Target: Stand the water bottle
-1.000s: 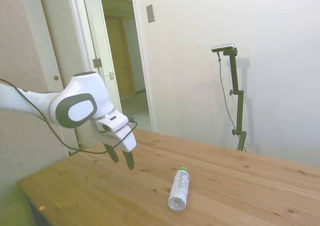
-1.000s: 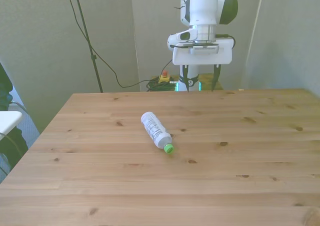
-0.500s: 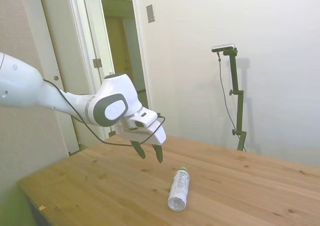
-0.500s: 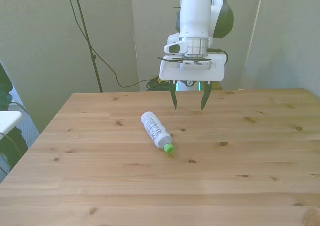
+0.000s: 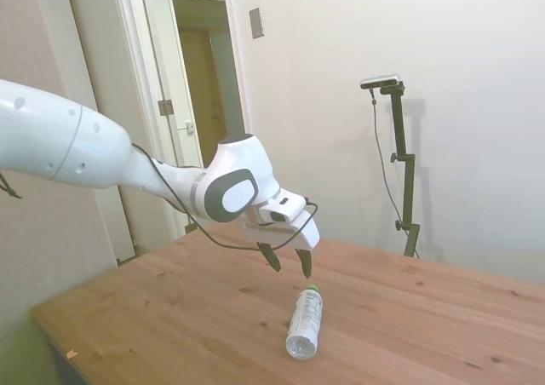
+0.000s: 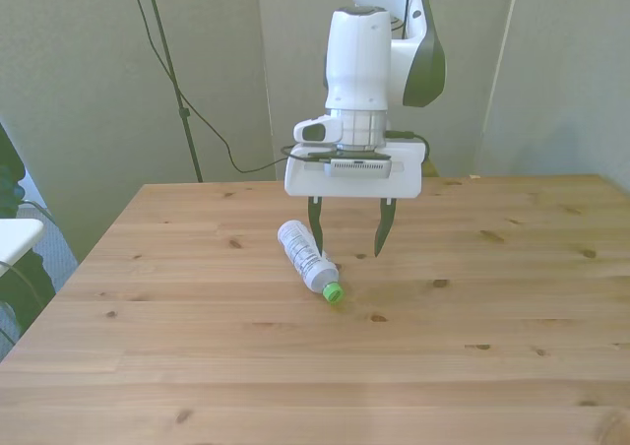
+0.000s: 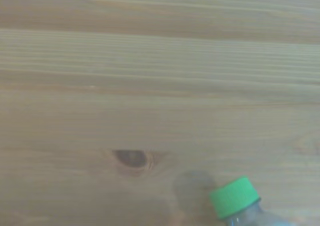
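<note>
- Water bottle (image 6: 307, 259) lying on its side on the wooden surface (image 6: 492, 307), near the middle, green cap (image 6: 333, 292) pointing toward the camera in the front view and slightly to that view's right, clear base toward the robot.
- Claw (image 6: 348, 230) spread wide and empty, hanging above the surface just beside the bottle, on the front view's right of it; one fingertip (image 6: 318, 240) close over the label, not touching.
- In the side view, claw (image 5: 289, 263) poised just above the cap end (image 5: 312, 289), fingers pointing down.
- Wrist view: only the green cap (image 7: 233, 196) and a sliver of neck at the frame's edge, a dark knot (image 7: 131, 158) in the wood nearby; bottle clearly off-centre under the wrist.
- Step in hand, judged: lining up for the grasp. Best done by shifting sideways until the bottle's body sits between the fingers, then turning the wrist so the fingers straddle the body across its width, not along its length.
- Grip best placed on the upper body or near the neck, leaving the base free to swing down and meet the wood.
- Gentle closing advised: thin clear plastic likely to buckle or squirt out; round body likely to roll if nudged by one finger first.
- After lifting, tip upright, seat the base flat, release only once steady.
</note>
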